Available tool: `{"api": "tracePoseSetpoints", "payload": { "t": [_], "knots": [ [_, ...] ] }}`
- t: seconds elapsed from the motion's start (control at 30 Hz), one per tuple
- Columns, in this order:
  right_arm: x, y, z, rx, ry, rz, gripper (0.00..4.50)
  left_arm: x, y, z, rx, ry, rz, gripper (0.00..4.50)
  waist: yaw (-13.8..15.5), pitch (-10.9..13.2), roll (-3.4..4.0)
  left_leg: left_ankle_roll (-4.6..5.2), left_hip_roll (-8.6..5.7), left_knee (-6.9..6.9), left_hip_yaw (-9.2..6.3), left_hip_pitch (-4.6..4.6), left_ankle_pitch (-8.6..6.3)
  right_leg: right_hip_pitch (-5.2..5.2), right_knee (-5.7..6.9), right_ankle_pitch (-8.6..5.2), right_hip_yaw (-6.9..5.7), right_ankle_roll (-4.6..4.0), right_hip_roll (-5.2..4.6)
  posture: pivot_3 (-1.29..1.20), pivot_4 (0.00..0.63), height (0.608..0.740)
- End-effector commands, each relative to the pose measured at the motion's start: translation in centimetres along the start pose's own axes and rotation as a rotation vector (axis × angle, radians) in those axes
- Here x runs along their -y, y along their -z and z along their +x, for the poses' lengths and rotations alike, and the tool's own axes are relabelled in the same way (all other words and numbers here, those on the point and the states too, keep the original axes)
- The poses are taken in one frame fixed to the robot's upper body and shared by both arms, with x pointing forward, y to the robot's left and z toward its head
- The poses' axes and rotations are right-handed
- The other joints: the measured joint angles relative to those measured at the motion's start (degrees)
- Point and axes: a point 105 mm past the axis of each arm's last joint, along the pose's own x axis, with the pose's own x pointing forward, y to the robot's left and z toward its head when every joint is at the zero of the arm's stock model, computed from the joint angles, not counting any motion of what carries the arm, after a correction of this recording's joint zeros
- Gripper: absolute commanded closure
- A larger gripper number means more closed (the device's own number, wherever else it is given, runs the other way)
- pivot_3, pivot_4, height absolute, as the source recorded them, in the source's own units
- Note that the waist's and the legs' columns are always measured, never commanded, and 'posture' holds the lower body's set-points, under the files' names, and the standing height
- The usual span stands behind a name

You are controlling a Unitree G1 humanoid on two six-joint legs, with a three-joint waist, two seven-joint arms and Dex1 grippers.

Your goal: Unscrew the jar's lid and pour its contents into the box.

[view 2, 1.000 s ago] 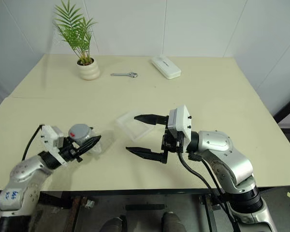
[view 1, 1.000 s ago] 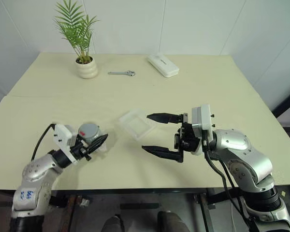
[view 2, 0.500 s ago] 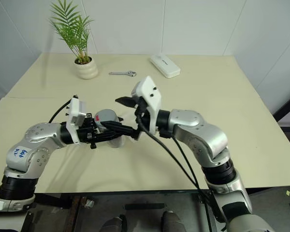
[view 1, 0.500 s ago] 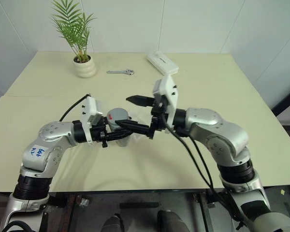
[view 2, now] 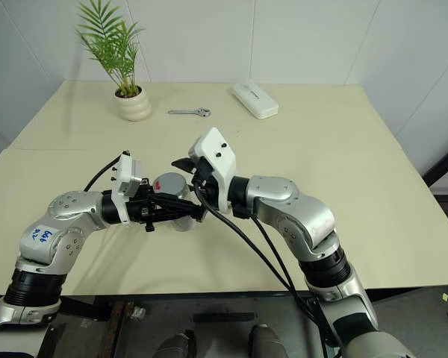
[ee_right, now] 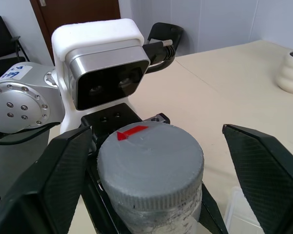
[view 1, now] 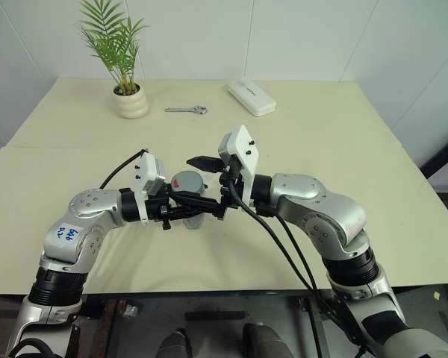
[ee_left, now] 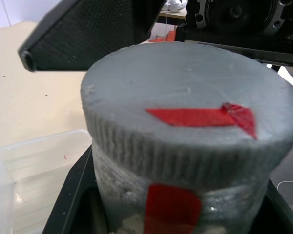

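Two hands at the jar: left hand gripping it, right hand wide around the lid (untouched).

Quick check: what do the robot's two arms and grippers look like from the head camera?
Both arms are silver-grey metal with black joints. Each black two-fingered gripper, left gripper and right gripper, carries a white camera block with black cables. The left arm bears a white sticker with blue handwriting.

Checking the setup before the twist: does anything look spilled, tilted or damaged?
Nothing stands out. The jar sits upright in the left gripper, its lid on and level. The right gripper straddles the lid, jaws apart and not touching it. No spill shows on the table.
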Motion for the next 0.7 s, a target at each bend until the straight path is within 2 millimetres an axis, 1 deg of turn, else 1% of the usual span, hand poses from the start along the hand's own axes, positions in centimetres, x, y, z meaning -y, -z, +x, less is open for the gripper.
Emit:
{"api": "tracePoseSetpoints", "payload": {
  "t": [0.03, 0.1, 0.23, 0.3, 0.37, 0.47, 0.53, 0.6, 0.67, 0.7],
  "knots": [
    [-0.4, -0.3, 0.0, 0.024, -0.004, -0.016, 1.33, 0.0, -1.0, 0.1, 0.021, 0.003, 0.052, 2.50, 0.0, 0.0, 0.00, 0.00, 0.00, 0.00, 0.00, 0.00, 0.00, 0.00, 0.02, 0.00, 0.00, 0.00, 0.01, 0.00, 0.150, 0.740],
    [-0.4, -0.2, 0.0, 0.021, -0.006, -0.015, 1.95, -0.1, -1.1, 0.1, 0.025, 0.002, 0.054, 2.50, 0.0, 0.0, 0.00, 0.00, 0.00, 0.01, -0.01, 0.00, 0.00, -0.01, 0.04, 0.00, 0.00, 0.00, 0.01, 0.00, 0.150, 0.740],
    [-0.5, -0.3, 0.0, 0.027, -0.011, -0.018, 1.96, -0.2, -1.5, -0.2, 0.047, -0.009, 0.042, 2.50, 0.0, 0.0, 0.00, 0.00, 0.00, 0.06, -0.01, 0.00, 0.00, 0.00, 0.05, 0.00, 0.00, 0.00, 0.01, 0.00, 0.150, 0.740],
    [-0.5, -0.3, -0.4, 0.032, -0.017, -0.024, 1.96, -0.1, -1.5, -0.5, 0.051, -0.019, 0.040, 2.50, 0.0, 0.0, 0.00, 0.00, 0.00, 0.06, -0.01, 0.00, 0.00, 0.00, 0.07, 0.00, 0.00, 0.00, 0.01, 0.00, 0.150, 0.740],
    [-0.8, -0.3, -1.1, 0.029, -0.050, -0.038, 1.96, 0.4, -1.3, -0.5, 0.053, 0.013, 0.037, 2.50, 0.0, 0.0, 0.00, 0.00, 0.00, 0.06, -0.01, 0.00, 0.00, 0.00, 0.06, 0.00, 0.01, 0.00, 0.01, 0.00, 0.150, 0.740],
    [-1.5, 0.4, -2.5, -0.028, -0.172, -0.073, 1.96, 1.4, -1.4, -0.4, 0.060, 0.113, 0.054, 2.50, 0.1, 0.0, 0.00, 0.00, -0.01, 0.06, -0.01, -0.02, 0.00, 0.00, 0.03, 0.00, 0.01, 0.00, 0.00, 0.00, 0.150, 0.740],
    [-1.1, 1.2, -4.0, -0.105, -0.241, -0.072, 1.96, 2.2, -1.2, -0.7, 0.052, 0.198, 0.075, 2.50, 0.2, 0.0, 0.00, 0.01, -0.02, 0.07, -0.01, -0.01, 0.00, 0.03, 0.01, 0.00, 0.00, 0.01, 0.01, 0.00, 0.150, 0.740],
    [-0.5, 1.4, -4.9, -0.148, -0.274, -0.072, 1.96, 2.3, -1.0, -1.0, 0.040, 0.251, 0.078, 2.50, 0.2, 0.0, 0.00, 0.01, -0.02, 0.10, -0.01, 0.00, 0.00, 0.04, 0.02, 0.00, 0.00, 0.01, 0.02, 0.00, 0.150, 0.740],
    [0.3, 1.1, -5.8, -0.202, -0.321, -0.117, 1.96, 1.8, -1.3, -1.3, 0.049, 0.292, 0.100, 2.50, 0.0, 0.0, 0.02, 0.01, -0.01, 0.18, -0.02, 0.01, 0.00, 0.04, 0.08, 0.01, 0.01, 0.01, 0.04, 0.00, 0.150, 0.740],
    [0.7, 0.6, -6.0, -0.203, -0.338, -0.125, 1.96, 1.4, -1.8, -1.1, 0.070, 0.300, 0.123, 2.50, 0.0, 0.0, 0.02, 0.03, -0.01, 0.22, -0.02, 0.01, 0.01, 0.04, 0.10, 0.02, 0.01, 0.03, 0.05, 0.00, 0.150, 0.740]
  ]
}}
